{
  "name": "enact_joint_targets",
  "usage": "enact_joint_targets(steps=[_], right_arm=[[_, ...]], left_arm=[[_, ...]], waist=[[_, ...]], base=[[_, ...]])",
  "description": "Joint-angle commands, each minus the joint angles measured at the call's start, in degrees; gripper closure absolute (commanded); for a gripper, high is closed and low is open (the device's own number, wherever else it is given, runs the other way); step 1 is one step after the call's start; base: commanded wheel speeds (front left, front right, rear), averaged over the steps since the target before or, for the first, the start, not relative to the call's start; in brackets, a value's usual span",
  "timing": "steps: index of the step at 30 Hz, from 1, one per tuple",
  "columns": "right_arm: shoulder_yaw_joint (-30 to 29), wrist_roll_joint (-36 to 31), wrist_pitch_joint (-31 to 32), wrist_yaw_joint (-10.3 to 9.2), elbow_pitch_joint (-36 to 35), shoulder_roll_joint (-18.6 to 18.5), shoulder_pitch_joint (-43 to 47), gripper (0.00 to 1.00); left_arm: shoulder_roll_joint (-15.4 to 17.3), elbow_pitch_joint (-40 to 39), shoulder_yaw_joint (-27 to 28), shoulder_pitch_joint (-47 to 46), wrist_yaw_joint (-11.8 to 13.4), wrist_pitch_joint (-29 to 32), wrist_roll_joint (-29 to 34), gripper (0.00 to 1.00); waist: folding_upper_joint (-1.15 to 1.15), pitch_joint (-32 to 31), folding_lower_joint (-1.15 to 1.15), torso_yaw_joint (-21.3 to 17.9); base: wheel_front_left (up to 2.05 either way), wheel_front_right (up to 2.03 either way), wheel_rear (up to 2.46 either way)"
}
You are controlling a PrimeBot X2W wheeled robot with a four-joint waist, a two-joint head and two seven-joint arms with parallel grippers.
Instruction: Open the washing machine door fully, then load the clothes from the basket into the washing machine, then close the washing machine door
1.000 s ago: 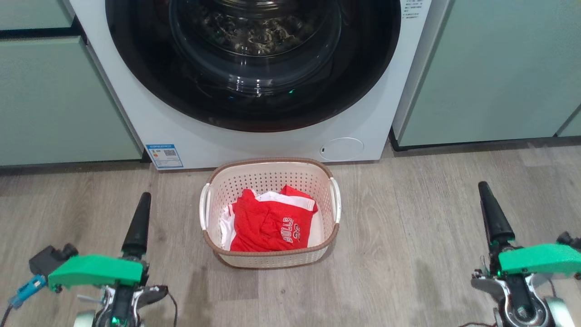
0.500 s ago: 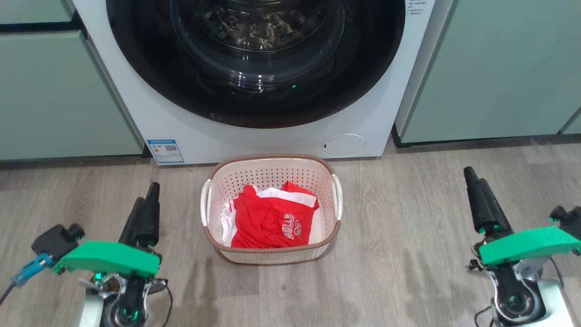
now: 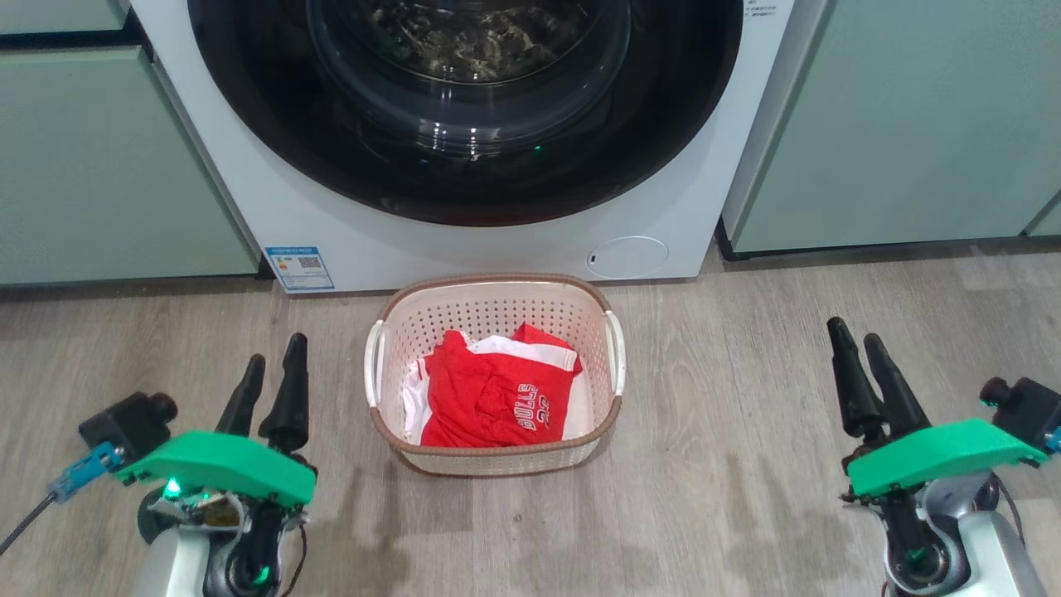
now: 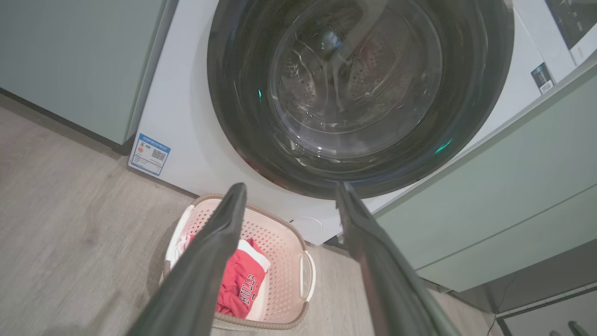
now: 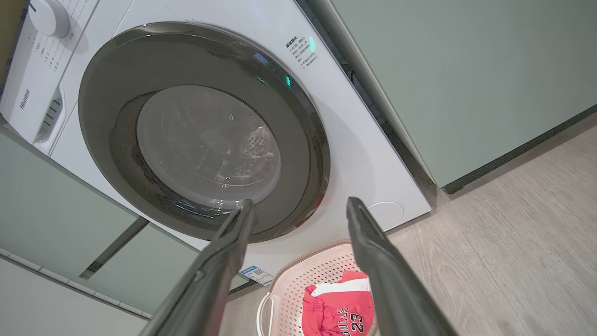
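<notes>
Left claw [image 3: 276, 352] spread wide, pinching nothing, well above the wood floor [image 3: 746, 431]. Right claw [image 3: 851, 332] likewise spread, fingers apart, nothing between them. Between the two claws, nearer the left one: the basket [image 3: 497, 319], standing on the floor, touched by neither. Inside the basket: the clothes [image 3: 489, 402], one crumpled red garment with white trim and white lettering, lying on the bottom, below the brown rim. Ahead of both claws, just beyond the basket: the washing machine [image 3: 464, 249], with the washing machine door [image 3: 464, 195] shut flush against its front, steel drum dim behind the glass. Ahead of the left claw, low on the white panel: a blue sticker [image 3: 300, 267]. Toward the right claw's side: a small round white flap [image 3: 627, 257]. Pale green cabinets [image 3: 895, 124] on either side of the machine.
</notes>
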Motion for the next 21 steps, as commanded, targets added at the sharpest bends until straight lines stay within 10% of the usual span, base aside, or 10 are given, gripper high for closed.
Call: enact_joint_targets(steps=[1,21], right_arm=[[1.1,-2.9,-1.2,0.01,-1.6,-0.3,-2.7,0.0],[1.4,-16.4,-3.0,0.0,-2.1,0.4,-3.2,0.0]], left_arm=[[1.5,-1.9,0.5,-3.4,0.7,-1.0,2.9,0.0],[4.0,-3.1,-2.6,-4.3,5.2,-4.2,16.3,0.0]], waist=[[0.0,0.1,0.0,0.0],[0.0,0.4,0.0,0.0]], base=[[0.0,0.0,0.0],[0.0,0.0,0.0]])
